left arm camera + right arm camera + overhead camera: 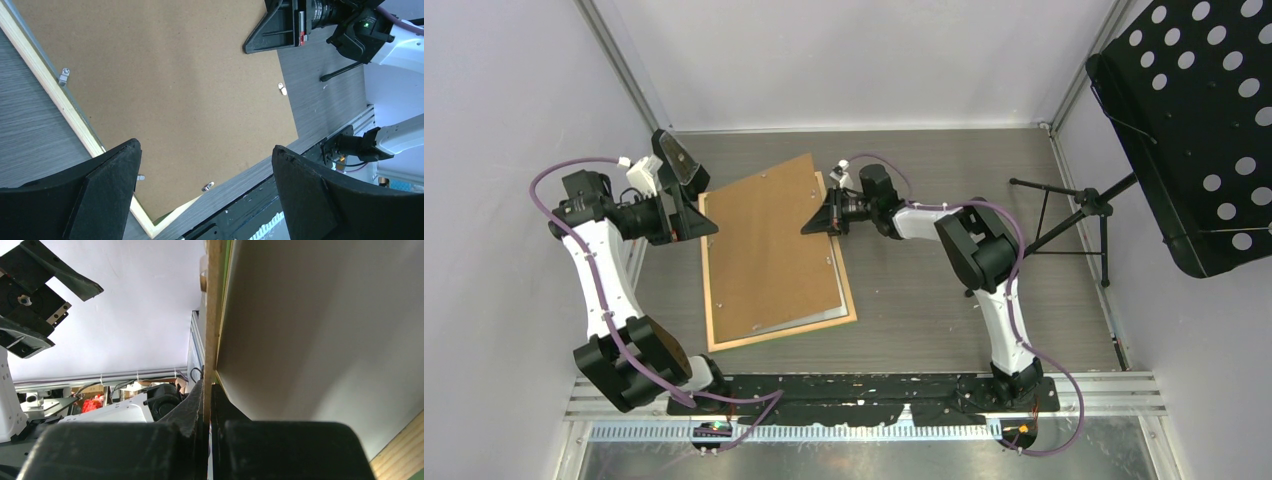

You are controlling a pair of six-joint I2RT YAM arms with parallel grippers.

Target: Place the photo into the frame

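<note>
The frame (724, 343) lies back-up on the table, its light wood rail also showing in the left wrist view (60, 100). The brown hardboard backing sheet (769, 250) rests over it, raised along its right edge. My right gripper (824, 215) is shut on that edge, which shows edge-on between its fingers (209, 340). A pale grey sheet (824, 315) shows beneath the backing (325, 330); I cannot tell whether it is the photo, and no print shows. My left gripper (686, 190) is open and empty above the frame's far left corner (205, 146).
Small metal tabs (64, 76) sit along the backing sheet's edges. A black perforated music stand (1194, 120) with its tripod (1074, 215) stands at the right. White walls close in on the left, back and right. A black mounting strip (874, 385) runs along the near edge.
</note>
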